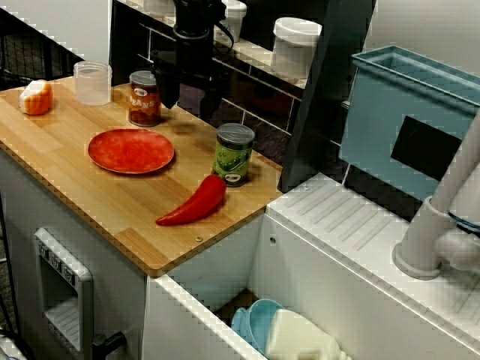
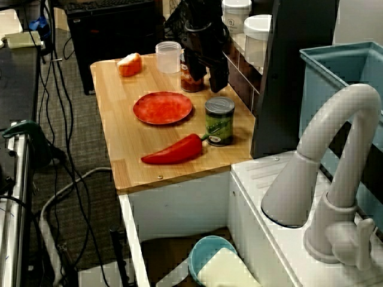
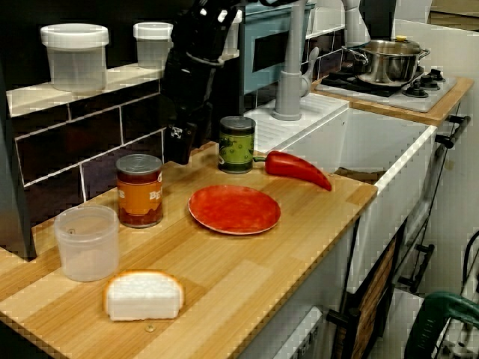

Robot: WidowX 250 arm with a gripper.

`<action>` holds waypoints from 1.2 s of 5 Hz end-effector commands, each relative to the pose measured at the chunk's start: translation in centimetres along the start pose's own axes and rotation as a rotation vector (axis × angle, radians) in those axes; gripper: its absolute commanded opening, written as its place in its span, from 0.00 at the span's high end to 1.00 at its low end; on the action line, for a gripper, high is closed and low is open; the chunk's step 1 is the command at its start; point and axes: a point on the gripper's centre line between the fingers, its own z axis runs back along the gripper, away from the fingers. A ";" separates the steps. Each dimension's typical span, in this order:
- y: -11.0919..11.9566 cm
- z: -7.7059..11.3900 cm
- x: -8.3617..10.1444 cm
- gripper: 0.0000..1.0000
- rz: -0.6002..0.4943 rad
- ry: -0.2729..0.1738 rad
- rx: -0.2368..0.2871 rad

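From the counter [image 3: 247, 284] end alone, hand [image 3: 179, 153] and can [image 3: 139, 191] seem apart.

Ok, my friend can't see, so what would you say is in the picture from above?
A black robot claw hangs open and empty over the back of a wooden counter, between a red-labelled can and a green can. In front lie a red plate and a red pepper.
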 end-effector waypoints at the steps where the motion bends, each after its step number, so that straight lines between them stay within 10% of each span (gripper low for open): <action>1: 0.0 2.5 -1.1 0.00 -0.023 -0.002 -0.046; 6: -3.9 4.4 -6.4 0.00 -0.118 0.172 -0.205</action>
